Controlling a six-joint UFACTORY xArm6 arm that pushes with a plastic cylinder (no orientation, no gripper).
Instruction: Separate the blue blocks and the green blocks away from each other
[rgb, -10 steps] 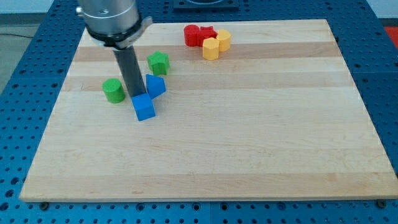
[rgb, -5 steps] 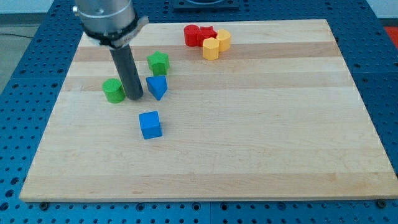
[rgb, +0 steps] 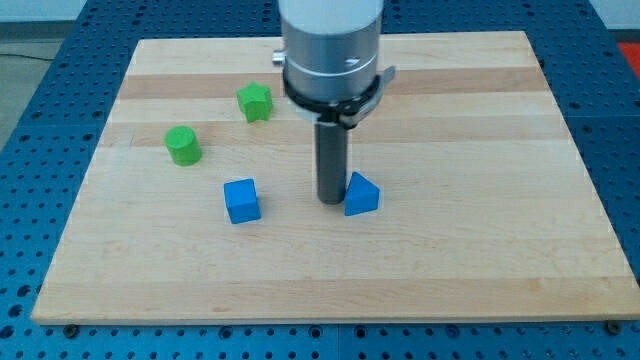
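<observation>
My tip (rgb: 331, 200) rests on the board near its middle, touching the left side of a blue wedge-shaped block (rgb: 361, 194). A blue cube (rgb: 241, 200) lies well to the tip's left. A green cylinder (rgb: 183, 146) sits at the upper left, and a green star-shaped block (rgb: 255, 102) lies above and to its right. Both green blocks stand apart from both blue ones. The red and yellow blocks are hidden behind the arm's body.
The wooden board (rgb: 480, 250) lies on a blue perforated table (rgb: 620, 120). The arm's grey body (rgb: 331, 50) covers the top middle of the board.
The tip has moved right and down, taking the blue wedge from beside the green blocks to the board's middle. The blue cube and green blocks stayed put over the last half second.
</observation>
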